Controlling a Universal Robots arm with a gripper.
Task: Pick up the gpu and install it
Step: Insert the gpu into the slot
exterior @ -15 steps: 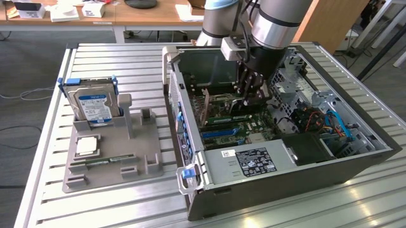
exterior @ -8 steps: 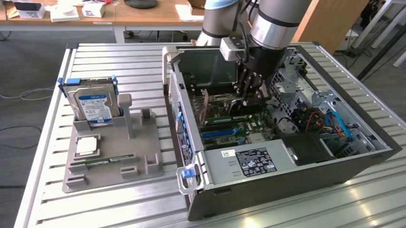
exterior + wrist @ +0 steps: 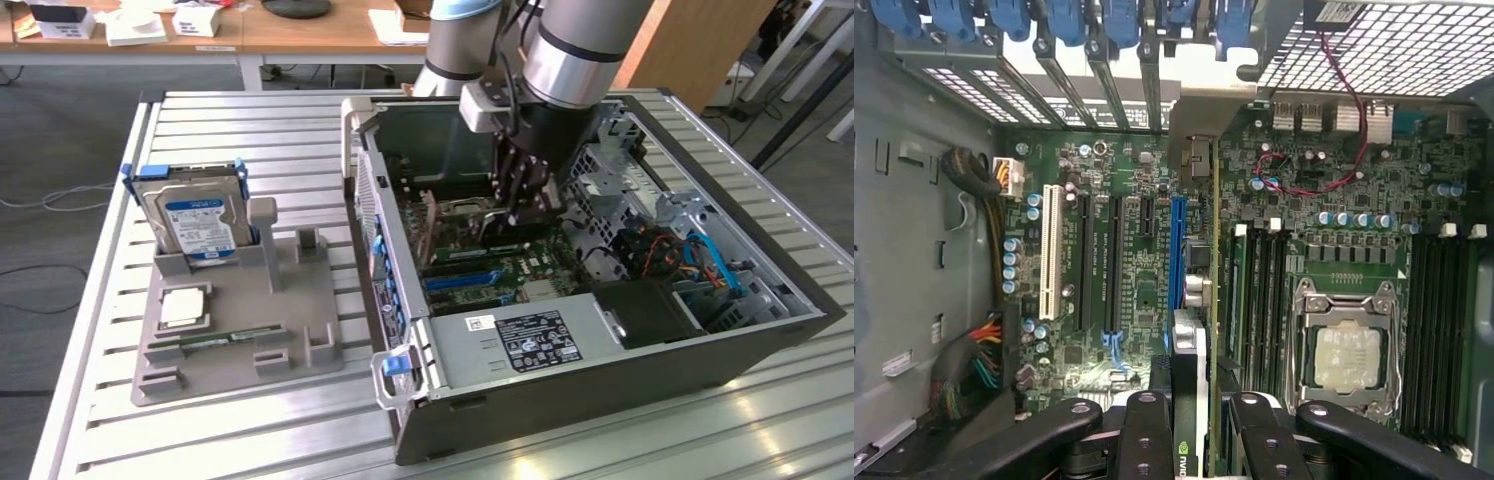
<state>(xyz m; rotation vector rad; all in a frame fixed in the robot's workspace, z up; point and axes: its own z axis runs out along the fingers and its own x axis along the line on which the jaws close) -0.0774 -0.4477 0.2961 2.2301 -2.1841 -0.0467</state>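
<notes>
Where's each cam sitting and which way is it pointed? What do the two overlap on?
Exterior view: raised beside the table, looking down into the open computer case; the arm and gripper show.
Wrist view: on the wrist, facing along the gripper down at the motherboard; its fingers grip the gpu.
Shared: case interior, motherboard, gripper.

Exterior view: bright, even ambient light; glare streaks on aluminium table (image 3: 747, 440). Wrist view: vent grille (image 3: 1394, 50) washed out, chassis wall (image 3: 904, 250) dim, gripper (image 3: 1199, 425) shadowed.
</notes>
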